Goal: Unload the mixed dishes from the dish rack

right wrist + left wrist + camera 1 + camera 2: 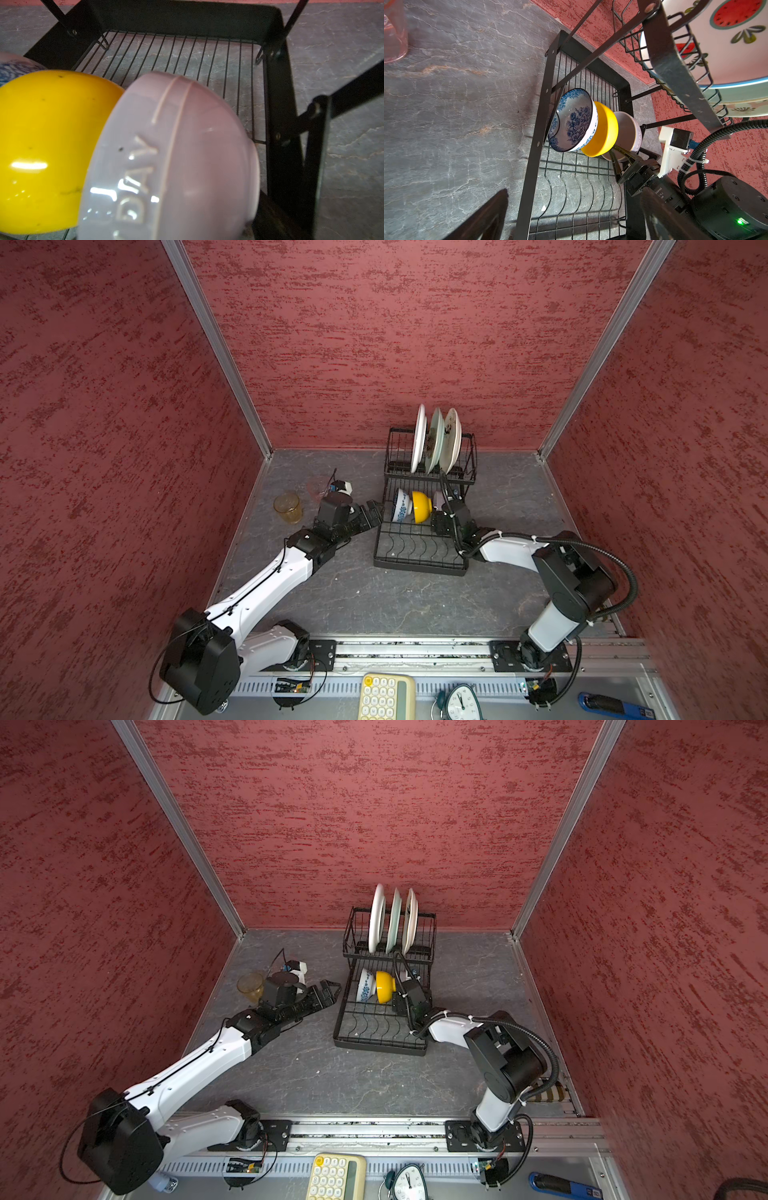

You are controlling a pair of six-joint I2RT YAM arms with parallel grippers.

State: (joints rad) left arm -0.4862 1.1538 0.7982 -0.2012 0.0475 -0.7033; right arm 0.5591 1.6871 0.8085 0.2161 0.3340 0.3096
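Bowl removal was in hand — the right tool (620, 151) straddled the rim of the lavender bowl (627, 131), low in the rack (419, 569); gripped or not, I couldn't tell. The left tool (376, 512) hung wide open nearby. Next, likely — close firmly, lift clear of the yellow bowl (420, 507).

three walls (374, 344) clad in mottled red textured finish, joined by bare metal corner posts (218, 348). floor (374, 601) grey, marble-veined, lightly speckled. metal rail (415, 649) along front edge. calculator (386, 697), alarm clock (461, 701), blue tool (611, 705) on the front shelf (332, 707).
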